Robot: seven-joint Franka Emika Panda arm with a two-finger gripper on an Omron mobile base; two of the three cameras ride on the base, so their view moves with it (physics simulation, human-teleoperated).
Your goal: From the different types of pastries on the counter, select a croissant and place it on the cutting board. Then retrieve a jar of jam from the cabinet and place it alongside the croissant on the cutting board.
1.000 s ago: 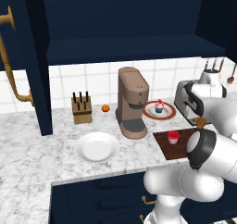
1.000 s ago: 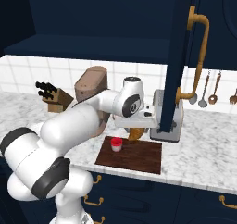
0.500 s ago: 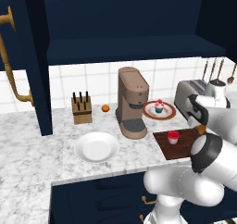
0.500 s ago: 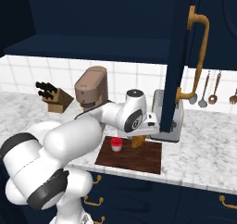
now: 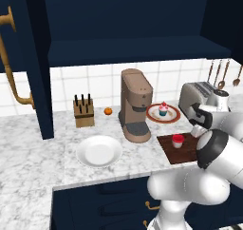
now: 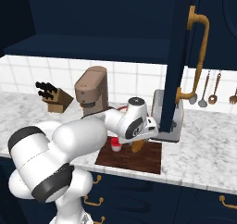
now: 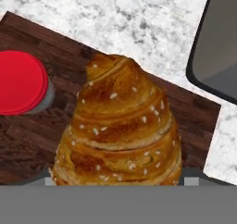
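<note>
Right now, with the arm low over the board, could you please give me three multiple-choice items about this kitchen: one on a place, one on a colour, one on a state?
1. Where does the jam jar stand?
A) in a sink
B) on the cutting board
C) on the floor

2. What colour is the jar's top?
A) green
B) red
C) blue

3. The cabinet door is:
A) shut
B) taken off
C) open

Answers:
1 B: the jar sits on the dark wood, next to the croissant.
2 B: the hand view shows a red disc.
3 C: the door stands out from the wall and the shelf inside shows.
</note>
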